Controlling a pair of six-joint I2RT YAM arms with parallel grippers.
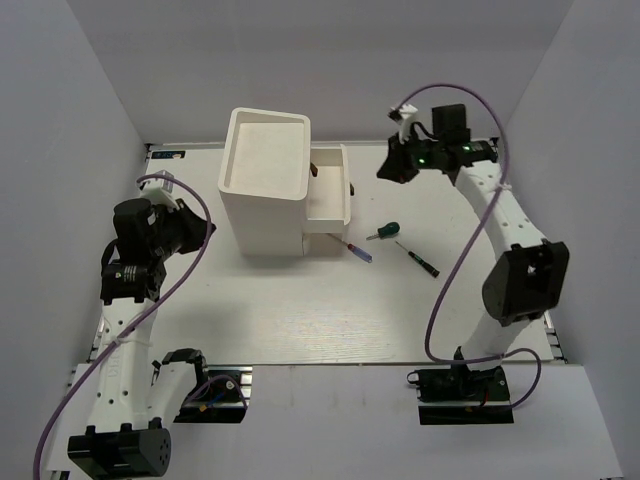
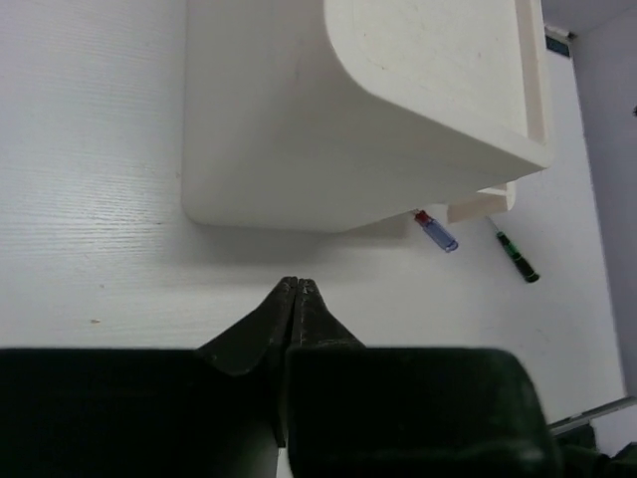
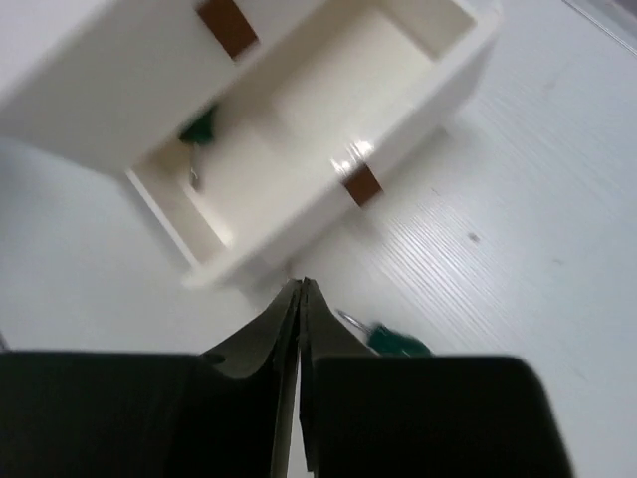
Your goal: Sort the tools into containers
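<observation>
The tall white box (image 1: 262, 190) stands at the back middle, with one drawer (image 1: 330, 198) pulled out to its right. A green-handled screwdriver (image 1: 383, 232), a blue-purple one (image 1: 358, 250) and a thin dark one (image 1: 420, 258) lie on the table right of the box. My left gripper (image 1: 198, 228) is shut and empty, left of the box; in its wrist view (image 2: 296, 286) the box (image 2: 299, 129) is ahead. My right gripper (image 1: 390, 168) is shut and empty, to the right of the drawer. A green-handled tool (image 3: 199, 129) lies inside the drawer (image 3: 328, 119). No pliers show.
Brown knobs (image 3: 362, 182) sit on the drawer fronts. The blue-purple screwdriver (image 2: 436, 232) and the dark one (image 2: 516, 256) lie just past the box's corner. The green-handled screwdriver (image 3: 398, 342) lies under my right fingers. White walls enclose the table on three sides.
</observation>
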